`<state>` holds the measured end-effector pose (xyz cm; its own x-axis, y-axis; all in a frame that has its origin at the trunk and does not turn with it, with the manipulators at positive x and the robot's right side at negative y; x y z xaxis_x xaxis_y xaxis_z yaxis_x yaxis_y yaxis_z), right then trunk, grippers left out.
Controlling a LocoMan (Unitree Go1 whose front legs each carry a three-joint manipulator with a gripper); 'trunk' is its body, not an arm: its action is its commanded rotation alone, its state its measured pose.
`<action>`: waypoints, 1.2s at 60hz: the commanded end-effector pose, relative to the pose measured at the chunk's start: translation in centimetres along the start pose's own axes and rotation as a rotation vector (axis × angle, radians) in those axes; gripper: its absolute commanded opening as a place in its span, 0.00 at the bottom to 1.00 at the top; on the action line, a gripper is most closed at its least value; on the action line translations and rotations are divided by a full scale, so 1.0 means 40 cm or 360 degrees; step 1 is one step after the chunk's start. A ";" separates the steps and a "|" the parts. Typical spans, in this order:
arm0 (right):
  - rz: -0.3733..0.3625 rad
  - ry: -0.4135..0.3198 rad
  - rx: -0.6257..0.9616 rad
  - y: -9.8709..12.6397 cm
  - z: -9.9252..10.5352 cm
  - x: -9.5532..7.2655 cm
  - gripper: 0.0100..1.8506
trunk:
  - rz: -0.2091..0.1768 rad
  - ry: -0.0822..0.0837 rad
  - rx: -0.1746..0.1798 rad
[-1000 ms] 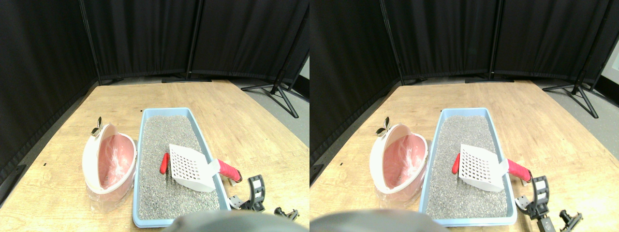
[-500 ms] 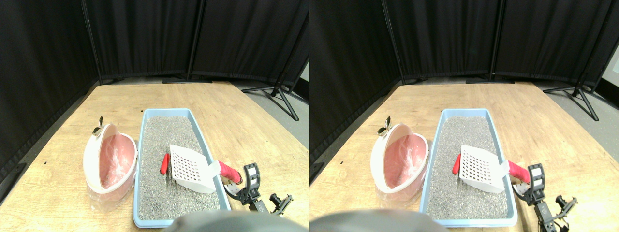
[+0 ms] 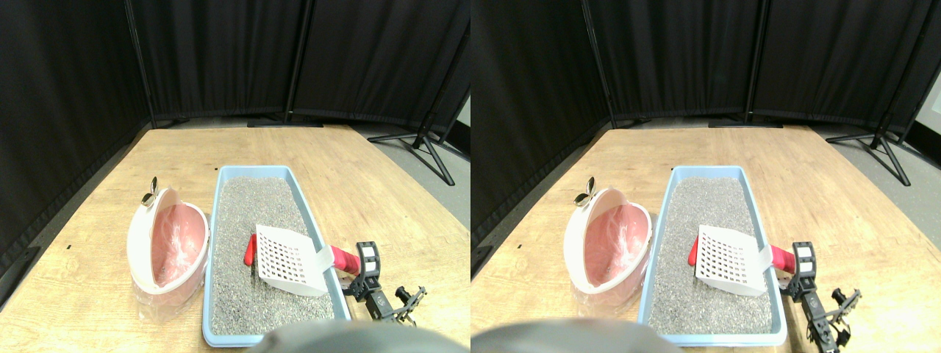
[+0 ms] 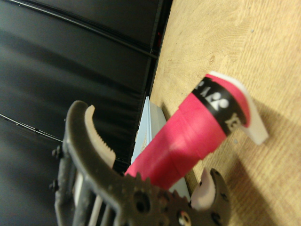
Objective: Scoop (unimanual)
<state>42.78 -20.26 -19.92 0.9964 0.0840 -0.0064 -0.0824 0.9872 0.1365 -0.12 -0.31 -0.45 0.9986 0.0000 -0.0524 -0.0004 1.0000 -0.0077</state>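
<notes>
White gridded scoop [image 3: 288,259], red-wrapped handle [image 3: 342,258], blue tray [image 3: 215,220].

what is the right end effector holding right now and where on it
Nothing yet. The right end effector is open, its jaws either side of the red wrapped handle of the white scoop, not closed on it.

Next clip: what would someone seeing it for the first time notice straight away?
The light blue litter tray full of grey litter sits mid-table, with a white slotted scoop lying in it, its red-wrapped handle sticking out over the tray's right rim. A red object peeks out from behind the scoop, and a pink-lined bin stands just left of the tray. The right pincer is at the handle's end, jaws open around it in the wrist view.
</notes>
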 end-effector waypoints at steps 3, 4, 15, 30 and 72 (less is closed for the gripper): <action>-0.0035 -0.0025 0.0036 0.009 0.008 -0.004 0.55 | 0.0012 0.0007 -0.0023; -0.0015 -0.0039 0.0016 0.008 0.005 -0.003 0.55 | 0.0012 0.0007 -0.0023; -0.0034 -0.0049 0.0011 0.004 0.001 0.011 0.57 | 0.0011 0.0008 -0.0016; -0.0063 -0.0026 0.0066 0.007 0.007 0.049 0.54 | 0.0008 0.0004 -0.0007; 0.0049 -0.0117 0.0104 0.005 -0.004 0.066 0.02 | -0.0001 0.0023 -0.0024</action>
<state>45.54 -19.85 -20.79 0.9967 0.0786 0.0201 -0.0811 0.9678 0.2381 -0.20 -0.37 -0.49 0.9985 -0.0069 -0.0549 0.0067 1.0000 -0.0046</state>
